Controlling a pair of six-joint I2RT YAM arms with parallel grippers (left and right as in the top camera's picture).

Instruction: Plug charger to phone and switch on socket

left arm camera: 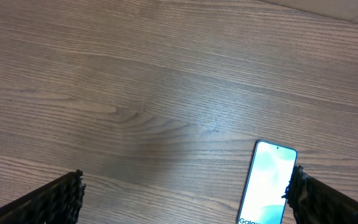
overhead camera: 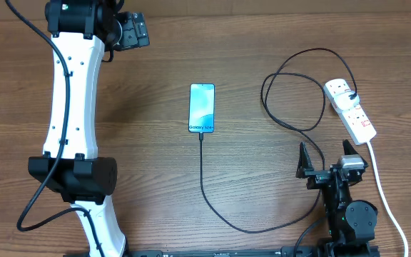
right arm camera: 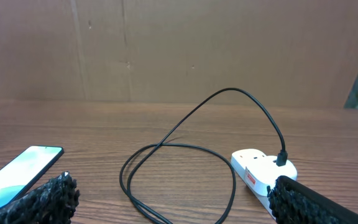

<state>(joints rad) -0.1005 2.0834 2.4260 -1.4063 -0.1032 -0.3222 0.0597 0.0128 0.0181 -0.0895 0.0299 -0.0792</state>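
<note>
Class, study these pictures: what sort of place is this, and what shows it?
Probably a robotics lab bench. A robot left arm and right arm stand at a bare wooden table. Only a phone, charger and socket are laid out, with a plain brown board behind.

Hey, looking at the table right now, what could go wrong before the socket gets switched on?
The charger cable loops between the open right gripper and the socket. Reaching across could snag it and tug its end at the phone. The red switches are small and sit close to the black plug, so the wide-open gripper might knock the plug or shove the socket rather than flip a switch.
</note>
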